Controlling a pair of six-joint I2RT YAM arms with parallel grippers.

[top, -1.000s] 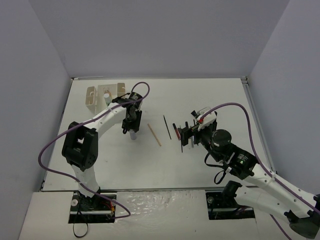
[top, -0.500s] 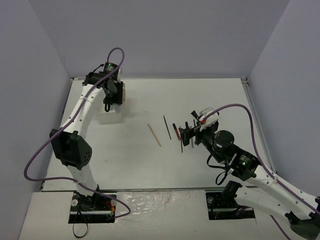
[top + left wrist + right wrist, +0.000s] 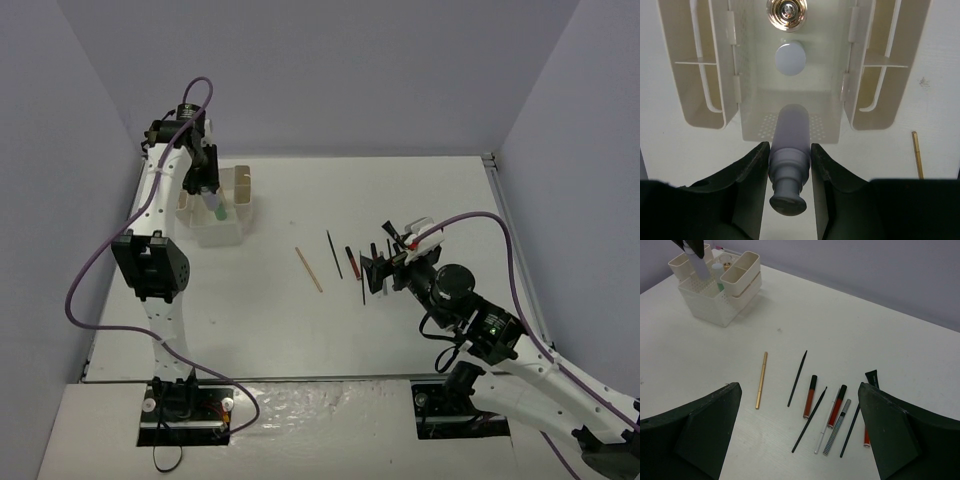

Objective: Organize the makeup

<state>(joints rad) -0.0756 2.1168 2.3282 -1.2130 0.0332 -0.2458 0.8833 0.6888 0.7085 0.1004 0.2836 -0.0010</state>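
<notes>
Bright, even light; soft shadows.

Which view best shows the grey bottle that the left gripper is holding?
The left wrist view: the grey bottle fills the centre, clamped in the left gripper over the box. The right wrist view shows it small and distant in its top-left corner. The top external view shows it small but visible.

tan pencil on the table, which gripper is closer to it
Right. The right gripper is open near the tan pencil, over the other pencils; the left gripper is far off, holding a grey bottle above the box.
</notes>
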